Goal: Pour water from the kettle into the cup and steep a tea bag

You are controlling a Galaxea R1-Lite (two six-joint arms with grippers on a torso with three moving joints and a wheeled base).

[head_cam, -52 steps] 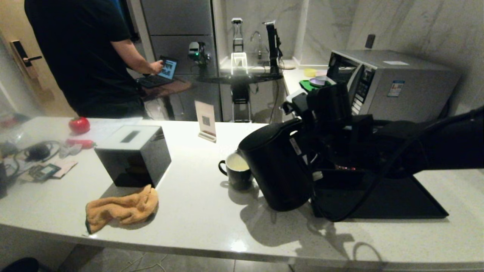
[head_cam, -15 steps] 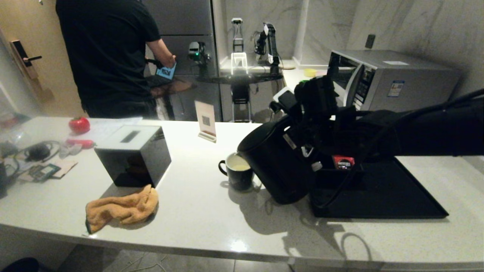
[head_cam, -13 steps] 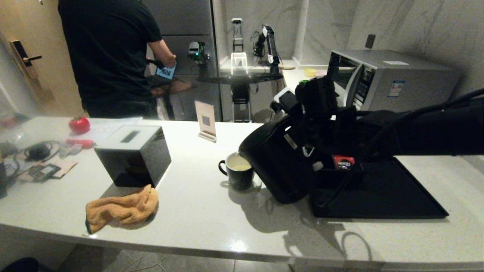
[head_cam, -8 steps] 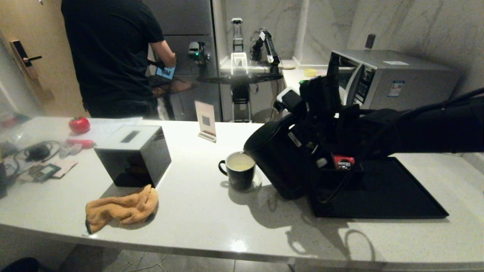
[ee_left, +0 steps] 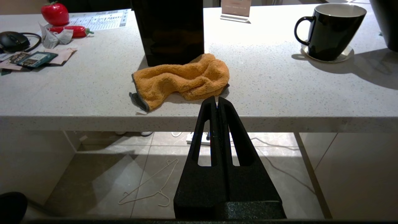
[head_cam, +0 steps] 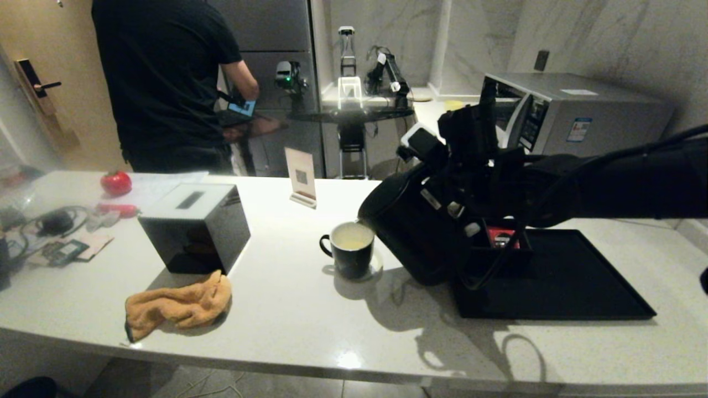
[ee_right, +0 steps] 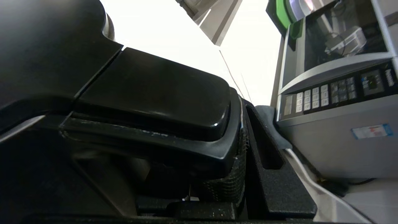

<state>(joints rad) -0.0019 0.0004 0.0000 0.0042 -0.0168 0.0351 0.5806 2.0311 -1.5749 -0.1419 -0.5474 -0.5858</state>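
The matte black kettle [head_cam: 412, 232] hangs above the counter, tilted left, its spout just at the right rim of the cup [head_cam: 348, 255]. My right gripper [head_cam: 447, 190] is shut on the kettle's loop handle [ee_right: 155, 99]; one ribbed finger [ee_right: 267, 146] presses its side. The black mug stands on a small white coaster [ee_left: 326, 57] and holds pale yellowish water [head_cam: 352, 237]. No tea bag shows. My left gripper [ee_left: 217, 101] is shut and empty, parked out past the counter's front edge.
A black tray [head_cam: 558, 287] lies right of the kettle, with a compartment box holding a red packet [head_cam: 502, 236]. A black tissue box [head_cam: 193, 226] and orange cloth [head_cam: 177, 304] sit left. Microwave [head_cam: 575, 121] behind; person [head_cam: 166, 83] at back left.
The kettle has tipped further and drawn right, its spout moving from over the cup to beside its rim. The cup's pale liquid stands higher than 3.5 s ago. The left arm is still.
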